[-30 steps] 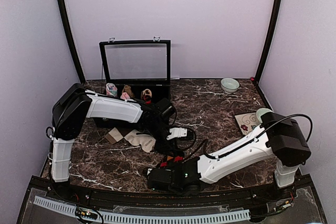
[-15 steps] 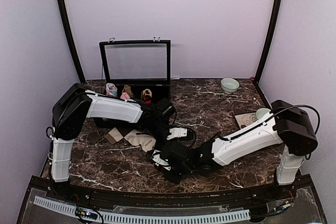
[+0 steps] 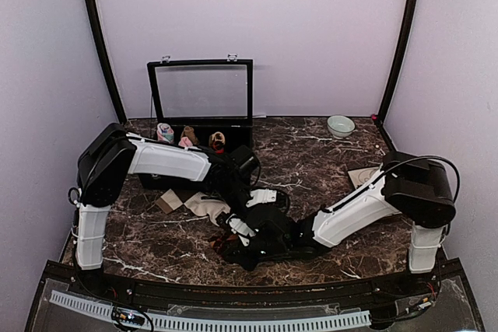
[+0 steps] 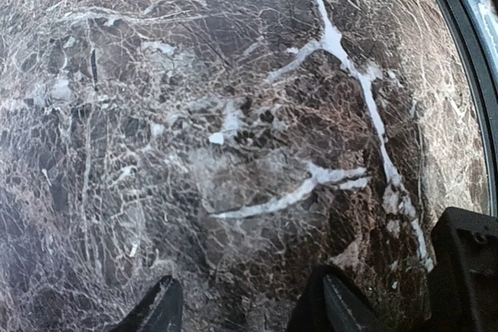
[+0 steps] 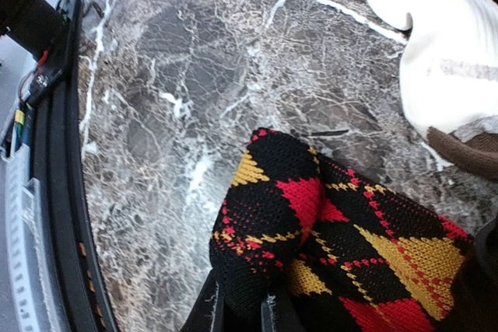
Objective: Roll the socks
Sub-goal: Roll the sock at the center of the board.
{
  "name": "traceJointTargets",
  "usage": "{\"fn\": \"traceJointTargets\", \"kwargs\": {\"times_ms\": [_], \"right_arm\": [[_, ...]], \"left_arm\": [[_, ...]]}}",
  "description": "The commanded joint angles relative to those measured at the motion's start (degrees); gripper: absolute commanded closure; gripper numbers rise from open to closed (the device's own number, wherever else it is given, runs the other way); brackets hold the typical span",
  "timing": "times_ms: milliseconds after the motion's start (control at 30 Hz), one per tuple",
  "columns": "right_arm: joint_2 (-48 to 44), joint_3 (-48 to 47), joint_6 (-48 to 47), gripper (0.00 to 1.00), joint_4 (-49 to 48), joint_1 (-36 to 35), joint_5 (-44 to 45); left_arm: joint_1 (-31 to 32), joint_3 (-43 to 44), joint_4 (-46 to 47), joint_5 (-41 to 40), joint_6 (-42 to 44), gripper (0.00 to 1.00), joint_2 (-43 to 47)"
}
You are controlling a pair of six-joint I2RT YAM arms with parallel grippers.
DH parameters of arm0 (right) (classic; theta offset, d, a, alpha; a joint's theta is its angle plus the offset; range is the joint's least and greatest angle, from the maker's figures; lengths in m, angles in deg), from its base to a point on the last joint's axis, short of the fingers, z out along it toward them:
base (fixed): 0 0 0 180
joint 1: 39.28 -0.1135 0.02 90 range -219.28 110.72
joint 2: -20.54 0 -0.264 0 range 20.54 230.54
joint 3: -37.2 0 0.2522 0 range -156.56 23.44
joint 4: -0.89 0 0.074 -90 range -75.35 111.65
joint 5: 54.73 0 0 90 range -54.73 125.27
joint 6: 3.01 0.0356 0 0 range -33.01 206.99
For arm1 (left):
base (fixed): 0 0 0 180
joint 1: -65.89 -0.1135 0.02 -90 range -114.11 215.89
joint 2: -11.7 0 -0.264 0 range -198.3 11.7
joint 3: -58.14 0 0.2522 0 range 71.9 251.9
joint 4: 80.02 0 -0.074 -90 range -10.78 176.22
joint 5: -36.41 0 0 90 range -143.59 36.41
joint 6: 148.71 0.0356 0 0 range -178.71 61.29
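The right gripper (image 5: 237, 310), clamped on the black argyle sock (image 5: 327, 246), has swung inward, bringing it beside the cream sock (image 5: 443, 52); the left gripper (image 4: 245, 307) has spread its fingers (empty, over bare marble table (image 4: 233, 114)), so rolling isn't begun

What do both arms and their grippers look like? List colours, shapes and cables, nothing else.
Left arm and right arm: white, rounded link shells between bulky black joint housings. A thin black cable loops over the right arm's upper joint. Left gripper: two dark tapered fingers. Right gripper: dark fingers too, only tips visible. No markings readable.
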Motion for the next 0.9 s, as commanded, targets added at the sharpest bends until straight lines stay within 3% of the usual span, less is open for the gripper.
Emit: {"fn": "traceJointTargets", "kwargs": {"times_ms": [0,100,133,167,200,333,533,700,767,867], "right_arm": [[10.5,7.6,9.3,1.0,21.5,-1.4,-7.8],[12.1,7.4,12.1,1.0,23.8,-1.4,-9.5],[12.4,7.6,12.8,1.0,24.0,-1.4,-10.0],[12.6,7.9,13.4,1.0,24.1,-1.4,-10.7],[12.7,8.0,13.9,1.0,24.5,-1.4,-11.0],[13.2,7.0,14.9,1.0,28.1,-1.0,-10.4],[13.5,5.5,14.7,1.0,31.4,0.5,-10.1],[12.6,4.5,14.3,1.0,35.1,1.3,-8.9],[12.3,4.3,14.3,1.0,35.7,1.5,-8.8],[11.9,4.5,14.5,1.0,35.2,1.8,-9.7]], "left_arm": [[-0.9,0.1,-4.8,-1.2,-0.4,0.4,0.6],[-1.6,0.5,-4.5,-2.4,-0.9,0.33,2.2],[-2.4,0.6,-4.5,-3.3,-1.3,0.24,3.0],[-3.4,0.6,-4.3,-3.8,-1.9,0.04,4.0],[-4.5,0.1,-3.6,-5.4,-3.0,0.01,5.7],[-9.7,-7.4,4.4,-8.8,-5.3,0.01,17.8],[-13.1,-15.9,7.3,-13.7,-2.4,0.01,33.5],[-15.5,-20.7,2.7,-6.0,-1.4,0.01,39.3],[-15.5,-21.3,-4.7,2.1,1.5,0.01,38.6],[-15.5,-26.7,-7.9,10.9,3.8,0.04,40.6]]}}
